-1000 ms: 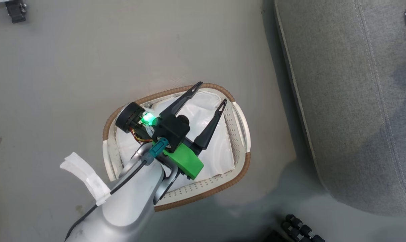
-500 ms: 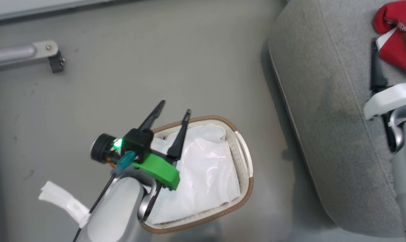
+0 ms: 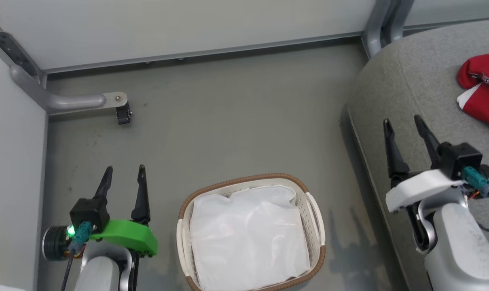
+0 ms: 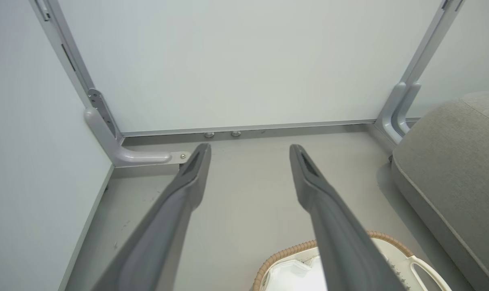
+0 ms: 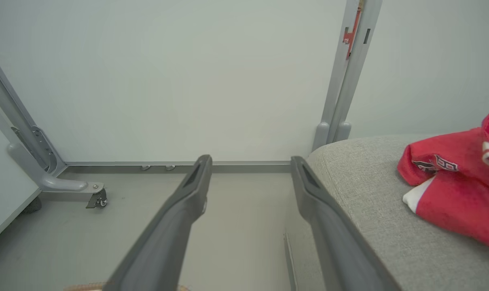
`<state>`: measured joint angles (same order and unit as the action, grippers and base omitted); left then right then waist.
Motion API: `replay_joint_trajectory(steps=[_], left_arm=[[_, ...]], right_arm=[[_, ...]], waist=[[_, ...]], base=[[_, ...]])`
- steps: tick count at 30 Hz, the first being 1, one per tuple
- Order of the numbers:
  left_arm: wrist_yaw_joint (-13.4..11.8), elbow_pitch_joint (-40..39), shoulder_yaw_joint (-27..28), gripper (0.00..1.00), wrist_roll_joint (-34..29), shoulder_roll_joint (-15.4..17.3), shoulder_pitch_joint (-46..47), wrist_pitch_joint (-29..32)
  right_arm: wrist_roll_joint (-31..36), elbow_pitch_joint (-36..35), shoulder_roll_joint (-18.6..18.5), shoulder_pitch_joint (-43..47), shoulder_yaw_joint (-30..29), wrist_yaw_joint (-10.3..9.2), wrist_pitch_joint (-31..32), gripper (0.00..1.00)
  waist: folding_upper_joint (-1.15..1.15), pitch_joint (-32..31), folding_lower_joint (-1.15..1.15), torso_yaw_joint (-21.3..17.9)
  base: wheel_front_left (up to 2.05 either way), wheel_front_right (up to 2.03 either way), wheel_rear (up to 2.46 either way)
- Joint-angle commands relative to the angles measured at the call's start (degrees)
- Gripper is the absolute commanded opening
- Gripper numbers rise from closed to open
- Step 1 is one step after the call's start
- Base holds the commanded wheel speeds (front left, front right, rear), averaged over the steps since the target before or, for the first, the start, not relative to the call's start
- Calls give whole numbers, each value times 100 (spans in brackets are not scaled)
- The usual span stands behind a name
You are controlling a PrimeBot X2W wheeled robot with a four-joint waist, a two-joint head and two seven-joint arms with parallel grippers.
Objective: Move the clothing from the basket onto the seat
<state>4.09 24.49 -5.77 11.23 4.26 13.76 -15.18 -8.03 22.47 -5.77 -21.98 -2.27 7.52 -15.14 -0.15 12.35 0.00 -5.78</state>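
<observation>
At 6 o'clock in the head view, nearest the robot, the basket (image 3: 244, 180) stands on the floor (image 3: 228, 121). Inside it only the white liner cloth (image 3: 248, 238) can be seen, crumpled and glossy. At 8 o'clock the left fingers (image 3: 141, 194) point toward 12, spread wide with nothing between them, over bare floor just beside the basket's left end. At 4 o'clock the right fingers (image 3: 392, 153) are likewise spread and empty, above the near left edge of the seat (image 3: 406, 101).

Farther out, at 2 to 3 o'clock, the clothing (image 3: 483, 89) lies bunched on the seat, red with white trim, well apart from the right fingers and cut by the frame edge. In the right wrist view it (image 5: 450, 182) sits at 3 o'clock on the grey cushion, and a small black-and-white mark shows on one fold.

Farthest, at 10 o'clock, a metal leg (image 3: 86, 101) ending in a small dark caster rests on the floor below the pale wall (image 3: 187, 28).
</observation>
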Motion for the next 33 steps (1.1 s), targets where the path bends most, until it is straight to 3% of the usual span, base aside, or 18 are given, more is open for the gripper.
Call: replay_joint_trajectory(steps=[1, 7, 12, 13, 16, 33], left_arm=[[1, 26, 115, 100, -45, -32, -215, 5], [82, -1, 543, 100, -129, -93, -735, 5], [224, 199, 708, 100, 206, -132, -1068, 5], [207, 237, 708, 0, 228, -130, -1023, 3], [208, 364, 731, 0, 288, -148, -1057, 37], [239, 45, 845, 0, 2024, -143, -985, 513]], right_arm=[[-40, 4, 32, 228, 26, -6, 0, 100], [-131, 68, 142, 800, 154, -6, 0, 100], [-201, 100, 188, 1087, 164, -6, 0, 100], [-164, 118, 214, 1054, 176, 0, 2, 0], [-224, 235, 249, 1109, 155, 0, 33, 0], [-2045, -18, 254, 1218, 23, -1, 510, 0]], waist=[[15, -343, 0, 219], [15, -637, 0, 239], [15, -800, 0, 269], [0, -725, 0, 225], [0, -732, 0, 229], [2, -798, 0, 276]], base=[[0, 0, 0], [0, 0, 0], [0, 0, 0], [0, 0, 0], [0, 0, 0], [0, 0, 0]])
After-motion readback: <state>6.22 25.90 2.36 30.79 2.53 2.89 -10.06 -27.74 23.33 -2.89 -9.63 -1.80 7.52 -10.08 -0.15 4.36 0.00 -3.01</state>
